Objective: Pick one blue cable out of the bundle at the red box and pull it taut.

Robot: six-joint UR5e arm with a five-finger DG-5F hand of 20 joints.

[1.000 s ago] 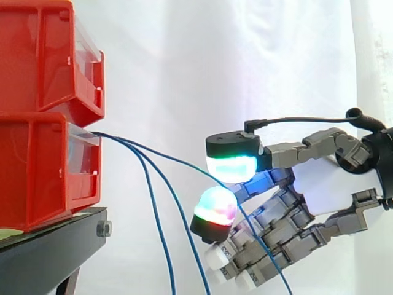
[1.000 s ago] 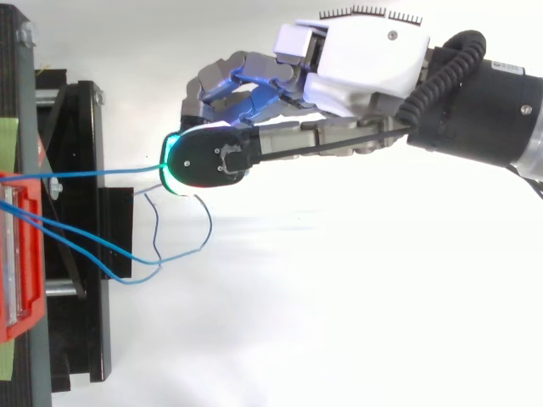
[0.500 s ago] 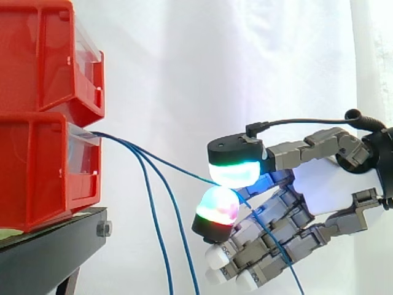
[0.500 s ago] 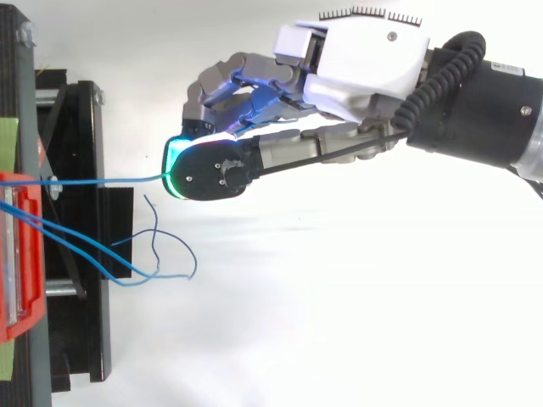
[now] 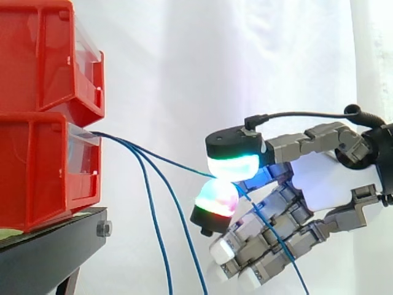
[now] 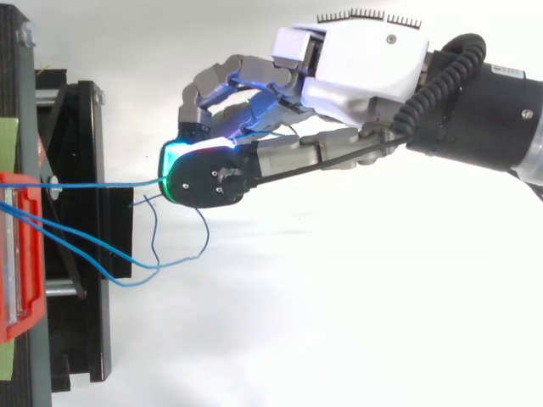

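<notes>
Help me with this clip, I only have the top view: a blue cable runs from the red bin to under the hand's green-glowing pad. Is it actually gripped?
Observer: Yes. From the side, the blue cable is pinched between the hand's upper pad and a lower pad glowing red and green beneath it.
Operator: Which bin does it leave?
Observer: The lower red bin of a stack of two.
Operator: And the two loose cables I see?
Observer: The loose cables hang down from that same bin and drop out past the bottom edge of the side view.
</notes>
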